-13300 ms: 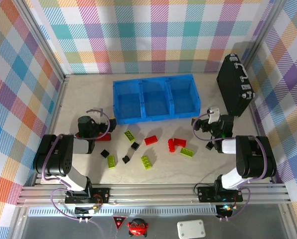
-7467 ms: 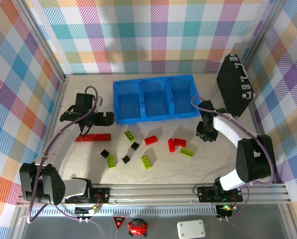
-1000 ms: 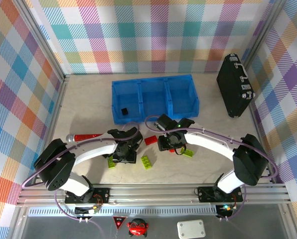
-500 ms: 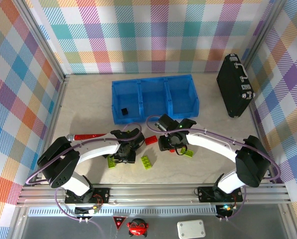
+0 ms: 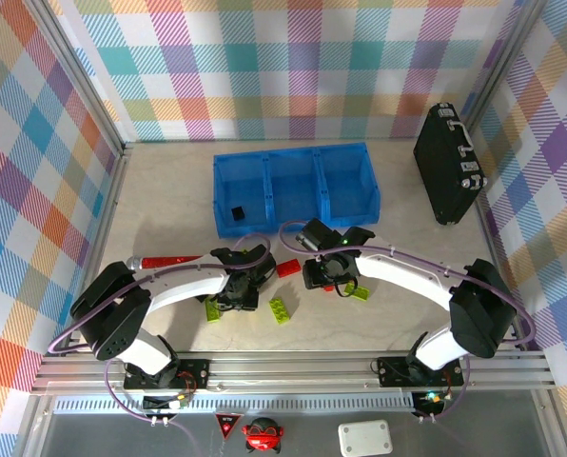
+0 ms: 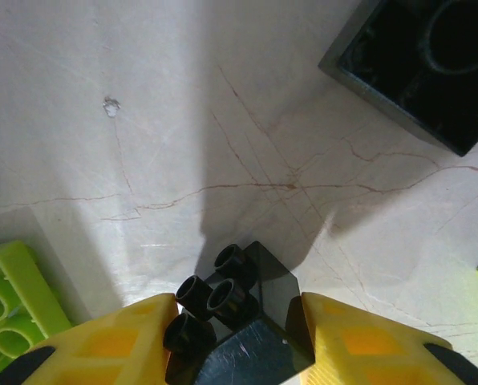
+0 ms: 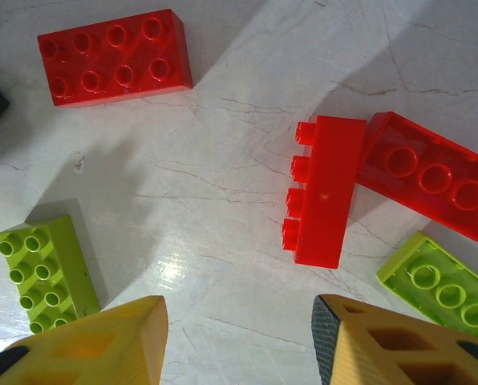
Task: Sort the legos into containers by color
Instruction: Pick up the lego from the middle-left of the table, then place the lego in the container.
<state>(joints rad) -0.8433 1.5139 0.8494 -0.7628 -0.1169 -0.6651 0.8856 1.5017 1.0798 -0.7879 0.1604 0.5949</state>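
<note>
My left gripper (image 6: 235, 341) is shut on a black lego (image 6: 243, 317) that rests on the table, studs pointing away; in the top view this gripper (image 5: 239, 291) sits left of centre. A second black lego (image 6: 423, 64) lies just beyond it, and a lime lego (image 6: 6, 309) is to its left. My right gripper (image 7: 239, 341) hangs open over bare table, near two red legos (image 7: 327, 188) (image 7: 427, 172), a third red one (image 7: 115, 56) and two lime ones (image 7: 46, 269) (image 7: 443, 285). The blue containers (image 5: 298, 157) stand behind; the left bin holds one black lego (image 5: 234, 211).
A black case (image 5: 447, 164) stands at the back right. A long red bar (image 5: 169, 259) lies on the left by my left arm. A lime lego (image 5: 280, 309) lies between the two grippers, toward the near edge. Both arms reach in toward the table's centre.
The left gripper's fingers have closed onto the black lego. Both arms have moved well across the table, and the right gripper's opening has narrowed.
</note>
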